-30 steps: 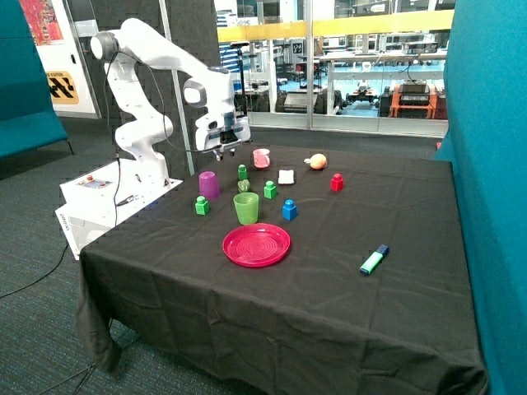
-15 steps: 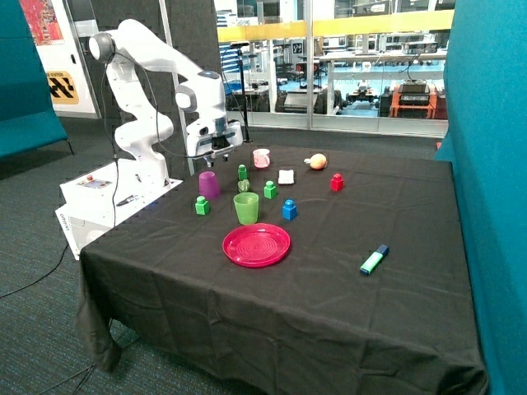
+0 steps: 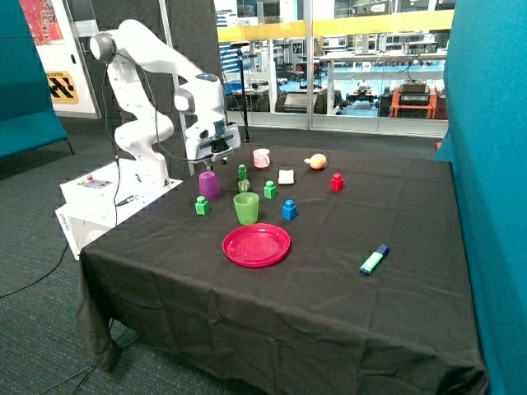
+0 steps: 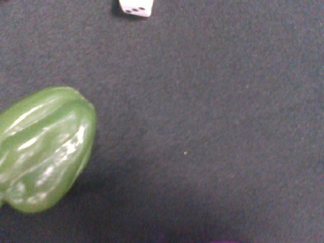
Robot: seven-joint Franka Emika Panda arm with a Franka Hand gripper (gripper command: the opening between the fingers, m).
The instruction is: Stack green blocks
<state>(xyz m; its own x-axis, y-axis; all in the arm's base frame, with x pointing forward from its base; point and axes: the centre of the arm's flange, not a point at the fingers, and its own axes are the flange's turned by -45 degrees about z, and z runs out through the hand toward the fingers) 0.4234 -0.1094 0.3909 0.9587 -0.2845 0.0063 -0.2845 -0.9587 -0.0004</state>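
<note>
My claw (image 3: pixel 216 155) hangs above the purple cup (image 3: pixel 209 184), at the arm's side of the black tablecloth (image 3: pixel 346 247); its fingers are apart, though they are small and dark in the outside view and out of sight in the wrist view.

The three green blocks are all single, none stacked. One green block (image 3: pixel 202 205) sits near the cloth's edge, just in front of the purple cup. A second green block (image 3: pixel 242 172) stands farther back, beside the cup. The third green block (image 3: pixel 270 189) is between the white die (image 3: pixel 286 176) and the translucent green cup (image 3: pixel 245 208). All are small, glossy plastic, each with a round stud on top.

From the wrist I see matte, finely woven dark cloth, and a shiny, lumpy, ribbed green thing (image 4: pixel 43 147), a toy pepper or similar, cut off at the frame's edge. The die (image 4: pixel 135 6) shows black pips but is half cropped. A sliver of purple at the edge is too small to name.

Elsewhere: a ridged red plate (image 3: pixel 256 244), a blue block (image 3: pixel 289 210), a red block (image 3: pixel 336 182), a pink cup (image 3: pixel 261 158), an orange round fruit-like toy (image 3: pixel 318 161), and a highlighter (image 3: pixel 374 259).
</note>
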